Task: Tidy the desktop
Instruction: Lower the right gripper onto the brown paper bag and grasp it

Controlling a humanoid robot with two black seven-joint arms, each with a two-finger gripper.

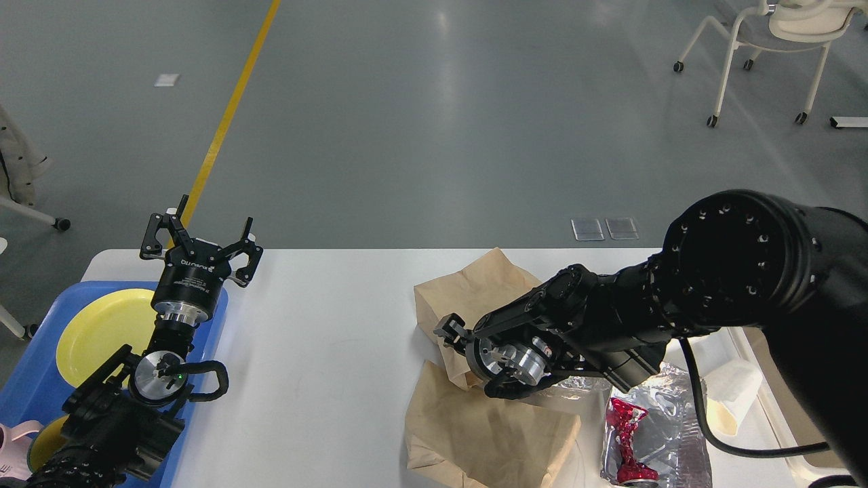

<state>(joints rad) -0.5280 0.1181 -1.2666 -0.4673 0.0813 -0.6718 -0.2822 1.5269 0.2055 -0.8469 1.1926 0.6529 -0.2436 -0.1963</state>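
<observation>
Where white desktop [325,352] meets near edge, flat brown paper bag [485,430] lies, crushed red can [627,440] on foil wrapper [668,423] toward near right corner. Blue tray [210,339] with yellow plate [102,332] sits at left edge. Right gripper [449,332] moves down over second, crumpled paper bag [468,298] mid-tabletop right; fingers seen end-on, cannot tell if apart. Left gripper [201,238] raised over tray's far corner, fingers spread wide, empty. Beyond far edge: grey floor, yellow line [230,112], white chair [766,41].
</observation>
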